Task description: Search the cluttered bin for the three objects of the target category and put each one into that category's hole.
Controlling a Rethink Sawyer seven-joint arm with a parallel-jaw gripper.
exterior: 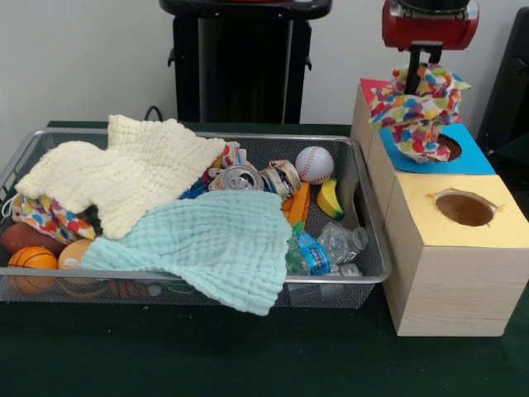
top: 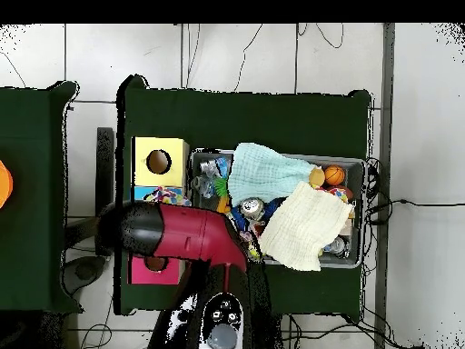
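Observation:
My gripper (exterior: 421,77) hangs at the right over the wooden box (exterior: 446,281), shut on a bunched polka-dot cloth (exterior: 417,109). The cloth dangles just above the blue panel's hole (exterior: 450,149) and covers part of it. From overhead the same cloth (top: 166,194) peeks out past the red arm (top: 186,234), between the yellow and pink panels. In the wire bin (exterior: 368,207) lie a cream cloth (exterior: 124,169), a mint cloth (exterior: 219,244) draped over the front rim, and another polka-dot cloth (exterior: 45,217) at the left end.
The box also has a yellow panel with a hole (exterior: 464,208) and a pink one (top: 154,264). The bin holds a baseball (exterior: 314,164), a banana (exterior: 330,199), cans (exterior: 241,178), plastic bottles (exterior: 331,248), an orange basketball (exterior: 31,263) and a football (exterior: 21,237).

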